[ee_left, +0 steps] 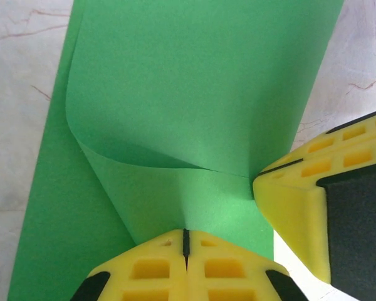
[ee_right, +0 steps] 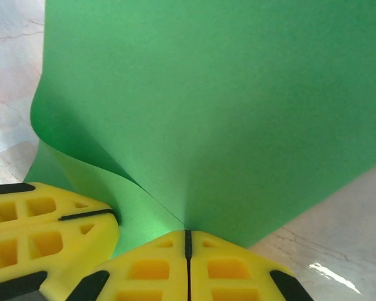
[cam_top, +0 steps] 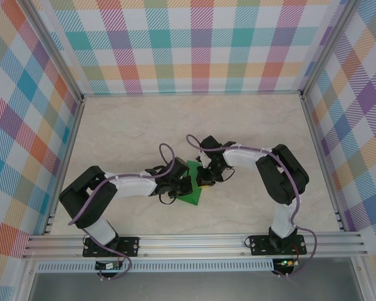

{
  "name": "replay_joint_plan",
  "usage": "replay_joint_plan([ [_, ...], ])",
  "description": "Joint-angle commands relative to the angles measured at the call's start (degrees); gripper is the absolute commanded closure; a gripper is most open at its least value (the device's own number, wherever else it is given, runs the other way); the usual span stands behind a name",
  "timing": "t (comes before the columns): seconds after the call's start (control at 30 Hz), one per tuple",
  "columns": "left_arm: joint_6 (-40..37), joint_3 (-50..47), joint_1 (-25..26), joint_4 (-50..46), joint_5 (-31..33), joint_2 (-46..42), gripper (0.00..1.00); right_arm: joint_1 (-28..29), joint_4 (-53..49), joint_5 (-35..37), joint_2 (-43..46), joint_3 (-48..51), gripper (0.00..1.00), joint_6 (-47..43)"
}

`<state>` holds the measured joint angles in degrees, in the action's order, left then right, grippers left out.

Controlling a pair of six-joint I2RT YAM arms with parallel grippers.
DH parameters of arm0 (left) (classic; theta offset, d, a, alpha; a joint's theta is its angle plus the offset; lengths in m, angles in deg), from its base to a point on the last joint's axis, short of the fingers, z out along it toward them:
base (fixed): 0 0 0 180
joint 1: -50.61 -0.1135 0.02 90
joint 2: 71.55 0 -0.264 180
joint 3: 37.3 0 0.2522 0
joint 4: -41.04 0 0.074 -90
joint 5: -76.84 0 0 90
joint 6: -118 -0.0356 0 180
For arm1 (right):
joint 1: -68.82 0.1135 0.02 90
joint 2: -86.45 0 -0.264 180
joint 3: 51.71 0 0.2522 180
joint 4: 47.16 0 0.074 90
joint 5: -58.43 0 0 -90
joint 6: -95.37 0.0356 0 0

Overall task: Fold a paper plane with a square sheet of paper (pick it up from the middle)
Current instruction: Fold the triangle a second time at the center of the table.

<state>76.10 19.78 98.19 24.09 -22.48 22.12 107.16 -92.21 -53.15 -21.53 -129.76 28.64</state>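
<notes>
The square sheet of paper (cam_top: 192, 193) is bright green and lies between the two arms near the table's middle. My left gripper (cam_top: 183, 185) is shut, its yellow fingertips (ee_left: 163, 269) pinching a raised ridge of the sheet (ee_left: 194, 94). The paper bows up and curls over from that pinch. My right gripper (cam_top: 204, 180) is also shut, pinching the sheet (ee_right: 225, 113) close beside the left one. The right gripper's fingers (ee_left: 301, 200) appear at the right of the left wrist view. The left gripper's fingers (ee_right: 44, 226) sit at the lower left of the right wrist view. The paper plane is not yet folded.
The marbled beige tabletop (cam_top: 138, 132) stretches around the paper. Checked walls (cam_top: 194, 44) close in the back and both sides. An aluminium rail (cam_top: 194, 241) runs along the near edge by the arm bases.
</notes>
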Motion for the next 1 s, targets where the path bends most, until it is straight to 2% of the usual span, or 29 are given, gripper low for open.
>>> replay_joint_plan([
  [0.0,-1.6,0.6,0.5,-6.9,2.1,1.1,0.96,0.4,-0.6,1.1,-0.9,0.8,0.94,-1.1],
  [0.37,-3.1,1.9,0.5,-3.6,2.0,-3.4,0.95,0.4,-1.4,3.7,-2.5,1.2,0.94,-3.1],
  [0.97,-1.7,-2.1,0.4,-0.5,3.8,0.6,0.97,0.4,1.4,1.6,-2.5,-0.2,0.95,-5.7],
])
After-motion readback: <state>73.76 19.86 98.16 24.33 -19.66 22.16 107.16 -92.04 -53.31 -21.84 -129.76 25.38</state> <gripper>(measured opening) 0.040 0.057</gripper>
